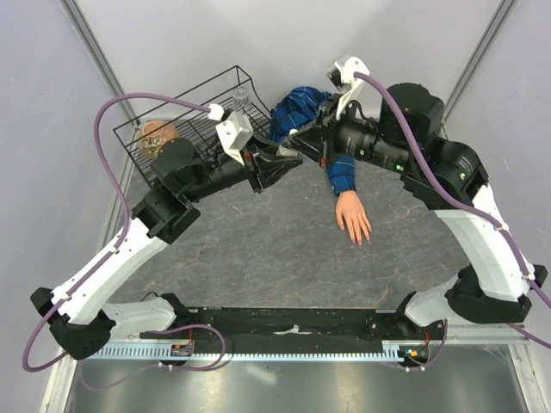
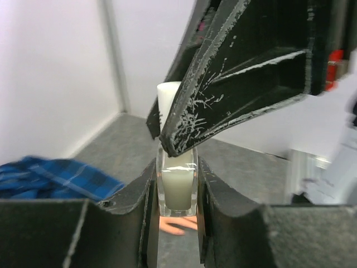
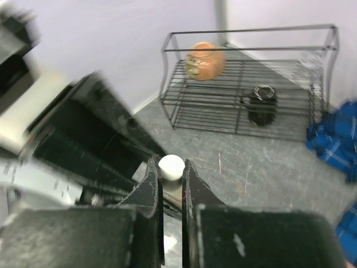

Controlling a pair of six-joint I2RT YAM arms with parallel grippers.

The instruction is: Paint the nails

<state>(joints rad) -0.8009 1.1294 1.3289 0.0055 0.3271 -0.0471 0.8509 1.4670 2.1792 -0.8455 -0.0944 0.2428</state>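
A small clear bottle [image 2: 177, 187] of whitish liquid sits upright between the fingers of my left gripper [image 2: 177, 167], which is shut on it. My right gripper [image 3: 169, 163] is shut at the bottle's white cap [image 3: 171, 166], from the side. The two grippers meet above the table at centre back, the left gripper [image 1: 288, 160] just below the right gripper [image 1: 297, 138]. The mannequin hand [image 1: 353, 215] lies palm down to the right of them, in a blue plaid sleeve [image 1: 343, 172]. Its nails [image 1: 361, 240] at the fingertips are too small to make out. No gripper touches the hand.
A black wire rack [image 1: 185, 95] stands at the back left. It holds an orange jar-like object [image 3: 205, 60], a black item [image 3: 261, 103] and a clear glass [image 3: 311, 61]. Bunched blue plaid cloth [image 1: 297, 107] lies behind the grippers. White walls close in on three sides.
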